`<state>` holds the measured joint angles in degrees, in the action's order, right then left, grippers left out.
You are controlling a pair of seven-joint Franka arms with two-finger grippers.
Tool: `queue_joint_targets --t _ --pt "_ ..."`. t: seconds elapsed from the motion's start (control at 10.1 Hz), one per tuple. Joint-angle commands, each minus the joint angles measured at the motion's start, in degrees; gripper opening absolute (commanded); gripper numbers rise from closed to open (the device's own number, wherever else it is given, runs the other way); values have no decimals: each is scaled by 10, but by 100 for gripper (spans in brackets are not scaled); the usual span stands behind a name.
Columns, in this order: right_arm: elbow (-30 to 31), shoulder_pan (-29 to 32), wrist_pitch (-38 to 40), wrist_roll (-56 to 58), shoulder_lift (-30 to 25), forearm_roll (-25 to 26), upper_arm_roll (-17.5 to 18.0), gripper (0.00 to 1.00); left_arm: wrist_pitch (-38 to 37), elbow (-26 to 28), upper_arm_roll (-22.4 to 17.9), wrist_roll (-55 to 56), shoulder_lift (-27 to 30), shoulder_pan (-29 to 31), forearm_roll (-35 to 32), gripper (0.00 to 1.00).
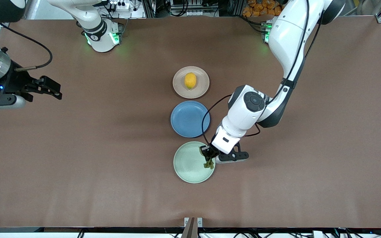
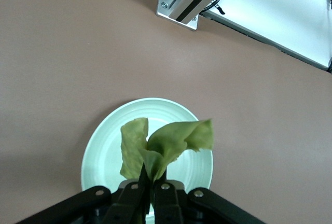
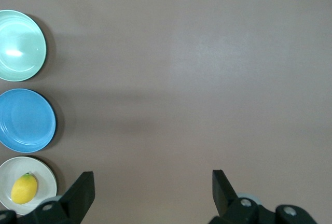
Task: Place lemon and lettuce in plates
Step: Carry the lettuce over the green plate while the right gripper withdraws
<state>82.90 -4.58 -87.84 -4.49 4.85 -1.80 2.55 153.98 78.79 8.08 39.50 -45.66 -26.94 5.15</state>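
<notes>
Right gripper [image 1: 53,89], at the right arm's end of the table: jaws spread wide and empty, hovering over bare table [image 1: 78,165] well apart from the row of plates; this arm is still drawing back. Its retreat leaves the whole middle of the table free for the other arm.

Centre row of three plates. Beige-pink plate [image 1: 190,82], farthest from the front camera: the lemon [image 1: 190,80] lies at its middle, well inside the rim, so that half of the task appears done. Blue plate [image 1: 190,119]: bare, between the other two, with small gaps on each side. Mint green plate [image 1: 193,162], nearest the front camera: nothing lies in it yet.

Left gripper [image 1: 208,158]: over the mint plate's rim on the left arm's side, jaws clenched on the stem end of the lettuce [image 2: 165,149], whose ruffled leaf hangs out past the fingertips [image 2: 166,190] above the plate. Whether the leaf already touches the plate is hard to tell. A release slightly further inward would likely keep the leaf off the rim.
</notes>
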Motion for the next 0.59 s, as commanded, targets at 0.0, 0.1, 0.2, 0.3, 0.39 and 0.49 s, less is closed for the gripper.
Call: queue_joint_targets --t 0.0,0.1,0.2,0.3,0.39,0.49 --pt "32 23 -3 12 -35 18 11 100 33 -33 -5 8 -39 -14 14 0" --pt "29 23 -6 42 -34 36 11 100 37 -37 -6 8 -48 -19 13 0" --pt "26 26 -10 80 -32 43 11 100 50 -40 -8 8 -58 -24 13 0" --pt "26 32 -13 87 -32 39 11 100 62 -41 -8 8 -68 -25 13 0" --pt "25 33 -18 87 -30 39 11 100 64 -41 -8 8 -72 -26 14 0" --pt "25 40 -25 87 -30 39 11 100 64 -41 -8 14 -77 -30 13 0"
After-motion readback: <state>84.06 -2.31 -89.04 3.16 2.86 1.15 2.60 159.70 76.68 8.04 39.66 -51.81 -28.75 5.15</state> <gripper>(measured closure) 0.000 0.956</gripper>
